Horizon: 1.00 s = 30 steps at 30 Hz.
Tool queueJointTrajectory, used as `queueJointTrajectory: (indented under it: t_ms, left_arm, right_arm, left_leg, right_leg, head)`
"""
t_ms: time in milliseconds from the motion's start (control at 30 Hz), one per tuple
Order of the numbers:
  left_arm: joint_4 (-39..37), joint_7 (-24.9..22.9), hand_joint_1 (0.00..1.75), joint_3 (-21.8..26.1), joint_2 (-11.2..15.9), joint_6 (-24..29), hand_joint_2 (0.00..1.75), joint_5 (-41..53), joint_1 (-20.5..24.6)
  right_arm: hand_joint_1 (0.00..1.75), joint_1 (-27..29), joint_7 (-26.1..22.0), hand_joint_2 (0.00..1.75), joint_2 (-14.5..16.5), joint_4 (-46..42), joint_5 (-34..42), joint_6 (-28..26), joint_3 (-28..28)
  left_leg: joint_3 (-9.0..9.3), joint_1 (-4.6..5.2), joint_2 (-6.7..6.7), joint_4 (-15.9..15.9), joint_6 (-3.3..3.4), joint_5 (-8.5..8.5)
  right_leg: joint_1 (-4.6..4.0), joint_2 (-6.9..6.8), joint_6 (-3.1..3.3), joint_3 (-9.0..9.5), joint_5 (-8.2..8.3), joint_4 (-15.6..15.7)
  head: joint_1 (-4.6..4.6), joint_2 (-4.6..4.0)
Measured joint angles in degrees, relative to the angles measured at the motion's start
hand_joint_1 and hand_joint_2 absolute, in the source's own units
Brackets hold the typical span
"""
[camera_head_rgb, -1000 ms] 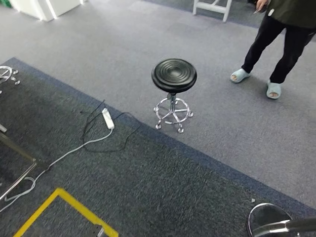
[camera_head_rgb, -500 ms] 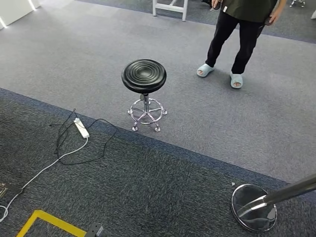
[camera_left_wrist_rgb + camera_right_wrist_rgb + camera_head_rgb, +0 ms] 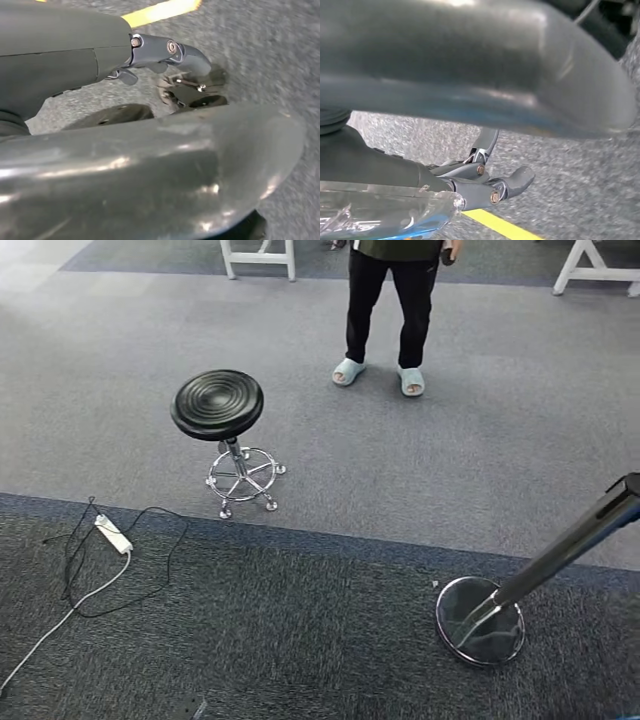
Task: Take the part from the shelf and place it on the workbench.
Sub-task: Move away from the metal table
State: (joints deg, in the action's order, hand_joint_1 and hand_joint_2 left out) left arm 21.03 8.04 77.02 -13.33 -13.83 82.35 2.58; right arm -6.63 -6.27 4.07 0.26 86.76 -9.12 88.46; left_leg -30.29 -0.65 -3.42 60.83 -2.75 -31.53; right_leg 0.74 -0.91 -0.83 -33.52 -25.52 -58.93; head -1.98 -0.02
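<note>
Standing beyond the black stool (image 3: 217, 405), a person (image 3: 389, 300); left hand (image 3: 166, 50) and right hand (image 3: 486, 187) grasp undeterminable

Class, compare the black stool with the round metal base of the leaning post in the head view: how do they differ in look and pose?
The stool has a matte black ribbed seat raised on a stem, while the post base is a shiny disc lying flat on the floor. The stool stands upright on the lighter grey carpet; the post base sits on the darker carpet with its post leaning sharply. Both are round and have polished metal parts.
</note>
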Motion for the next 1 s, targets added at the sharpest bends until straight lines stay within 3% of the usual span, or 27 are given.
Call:
queueJointTrajectory:
  t_ms: [67,100,133,167,200,267,333,400,433,500,567,600,633,667,700,767,833,900,933,1000]
  left_arm:
    - [0.0,0.07,0.0,0.01,-0.01,-0.01,0.0,0.04,-0.21]
    - [0.0,0.07,0.0,0.01,-0.01,-0.01,0.0,0.05,-0.34]
    - [0.0,0.07,0.0,0.02,-0.01,0.0,0.0,0.07,-0.43]
    - [0.0,0.07,0.0,0.02,-0.01,0.01,0.0,0.07,-0.45]
    - [0.0,0.05,0.0,0.02,-0.01,0.01,0.0,0.05,-0.41]
    - [0.0,-0.42,0.0,0.09,0.0,-0.12,0.0,-0.73,-0.26]
    - [0.0,-1.42,0.0,1.04,-0.04,-0.58,0.0,-4.66,0.01]
    - [0.0,-1.8,0.0,3.31,-0.26,-1.03,0.0,-10.57,0.55]
    - [0.01,-1.55,0.0,4.41,-0.37,-1.31,0.0,-12.35,0.8]
    - [0.03,-0.87,0.0,5.49,-0.43,-2.17,0.0,-11.99,0.89]
    - [0.04,-0.42,0.0,5.58,-0.38,-3.01,0.0,-10.55,0.44]
    - [0.04,-0.32,0.0,5.58,-0.38,-3.18,0.0,-10.24,0.24]
    - [0.04,-0.24,0.0,5.59,-0.38,-3.25,0.0,-10.05,0.12]
    - [0.04,-0.11,0.0,5.58,-0.38,-3.2,0.0,-9.69,0.09]
    - [0.05,0.05,0.0,5.5,-0.4,-3.01,0.0,-9.04,0.1]
    - [0.07,0.4,0.0,4.86,-0.4,-2.43,0.0,-7.3,0.05]
    - [0.08,0.39,0.0,4.33,-0.4,-2.47,0.0,-7.88,0.07]
    - [0.1,0.13,0.0,4.67,-0.52,-2.53,0.0,-10.34,0.38]
    - [0.12,0.13,0.0,4.93,-0.61,-2.4,0.0,-11.0,0.6]
    - [0.15,0.74,0.0,5.08,-0.74,-2.63,0.0,-10.72,0.74]
  right_arm:
    - [0.0,-0.19,0.02,0.0,0.0,0.0,0.01,0.04,0.0]
    - [0.0,-0.19,0.03,0.0,0.0,0.0,0.02,0.05,0.0]
    - [0.0,-0.09,0.04,0.0,0.0,0.0,0.02,0.07,0.0]
    - [0.0,0.04,0.05,0.0,0.0,0.0,0.03,0.08,0.0]
    - [0.0,0.14,0.07,0.0,0.0,0.0,0.05,0.09,0.0]
    - [0.0,0.11,-0.01,0.0,0.0,0.0,0.12,0.14,0.0]
    - [0.0,0.01,-0.1,0.0,0.0,0.0,0.22,0.21,0.01]
    - [0.0,0.33,0.0,0.0,-0.04,0.0,0.33,0.12,0.01]
    - [0.0,0.61,0.08,0.0,-0.09,0.0,0.38,-0.02,0.0]
    - [0.0,0.88,0.04,0.0,-0.16,0.0,0.45,-0.24,0.0]
    - [0.0,0.74,-0.24,0.0,-0.17,0.0,0.49,-0.23,0.0]
    - [0.0,0.69,-0.36,0.0,-0.18,0.0,0.49,-0.2,0.0]
    - [0.0,0.74,-0.44,0.0,-0.19,0.0,0.5,-0.16,0.0]
    - [0.0,0.84,-0.51,0.0,-0.22,0.0,0.5,-0.15,0.0]
    - [0.0,0.91,-0.56,0.0,-0.27,0.0,0.51,-0.15,0.0]
    - [0.0,0.79,-0.56,0.0,-0.37,-0.01,0.52,-0.14,0.0]
    - [0.0,0.47,-0.65,0.0,-0.42,-0.01,0.51,0.11,0.0]
    - [0.0,0.33,-1.34,0.0,-0.42,0.0,0.5,0.62,0.0]
    - [0.0,0.35,-1.75,0.0,-0.41,0.0,0.5,0.85,0.01]
    - [0.0,0.26,-2.09,0.0,-0.4,0.0,0.5,1.09,0.02]
  left_leg:
    - [-4.23,0.04,2.51,8.25,0.14,-3.78]
    - [-6.04,0.07,2.96,11.41,0.26,-4.61]
    - [-6.95,0.1,3.15,12.55,0.43,-4.19]
    - [-6.83,0.13,3.31,11.5,0.64,-2.64]
    - [-5.72,0.15,3.7,8.54,0.88,-0.34]
    - [-2.6,0.15,6.11,0.74,1.33,3.53]
    - [-0.94,0.26,7.67,-3.63,1.58,4.65]
    - [-0.78,0.37,6.78,-4.24,1.99,4.75]
    - [-0.71,0.37,6.26,-4.42,2.33,4.93]
    - [-0.57,0.29,4.91,-4.76,2.95,5.21]
    - [-0.48,0.44,3.18,-4.78,3.27,5.08]
    - [-0.43,0.51,2.26,-4.77,3.34,4.99]
    - [-0.35,0.54,1.44,-4.76,3.33,4.87]
    - [-0.21,0.54,0.71,-4.75,3.26,4.73]
    - [0.04,0.53,0.01,-4.75,3.13,4.56]
    - [0.66,0.74,-1.23,-4.61,2.61,3.98]
    - [1.15,1.12,-2.27,-4.45,2.05,3.46]
    - [1.45,1.15,-3.3,-4.54,1.54,3.27]
    - [1.54,1.01,-2.92,-4.47,1.19,3.04]
    - [0.47,0.74,-0.33,-1.85,0.59,1.07]
  right_leg:
    - [-0.13,1.71,0.47,-0.3,0.14,0.01]
    - [-0.22,2.68,0.58,-0.39,0.19,0.0]
    - [-0.29,3.62,0.6,-0.42,0.24,0.0]
    - [-0.33,4.54,0.55,-0.4,0.29,-0.01]
    - [-0.32,5.41,0.45,-0.38,0.35,-0.01]
    - [-0.31,7.04,0.03,-0.53,0.48,-0.16]
    - [-0.27,8.38,-0.65,-0.94,0.63,-0.11]
    - [-0.11,9.31,-1.4,-1.36,0.83,0.28]
    - [-0.08,8.71,-1.65,-1.56,0.62,0.07]
    - [-0.2,5.49,-2.01,-3.15,-1.76,-3.53]
    - [-0.26,2.25,-2.38,-6.78,-6.02,-11.45]
    - [-0.23,1.65,-2.56,-8.43,-7.46,-14.95]
    - [-0.21,1.36,-2.71,-9.25,-7.88,-16.82]
    - [-0.18,1.13,-2.79,-8.81,-7.07,-16.2]
    - [-0.16,0.71,-2.8,-7.15,-5.32,-13.23]
    - [-0.23,-1.98,-2.63,-2.51,-1.75,-5.01]
    - [-0.37,-3.79,-2.01,-0.22,-0.46,-0.83]
    - [-0.51,-2.69,-1.17,-0.37,-0.39,-0.56]
    - [-0.5,-2.0,-0.83,-0.47,-0.28,-0.49]
    - [-0.28,-0.55,-0.18,-0.52,-0.01,-0.27]
  head:
    - [-0.15,0.0]
    - [-0.17,0.0]
    - [-0.16,0.0]
    - [-0.16,0.0]
    - [-0.16,0.0]
    - [-0.19,0.0]
    - [-0.22,0.0]
    - [-0.26,0.0]
    - [-0.25,0.0]
    - [0.03,0.0]
    - [0.23,0.0]
    - [0.21,0.0]
    - [0.22,0.0]
    - [0.23,0.0]
    - [0.24,0.0]
    - [0.28,0.0]
    - [0.12,0.0]
    - [-0.08,0.0]
    - [-0.13,0.0]
    - [-0.2,0.0]
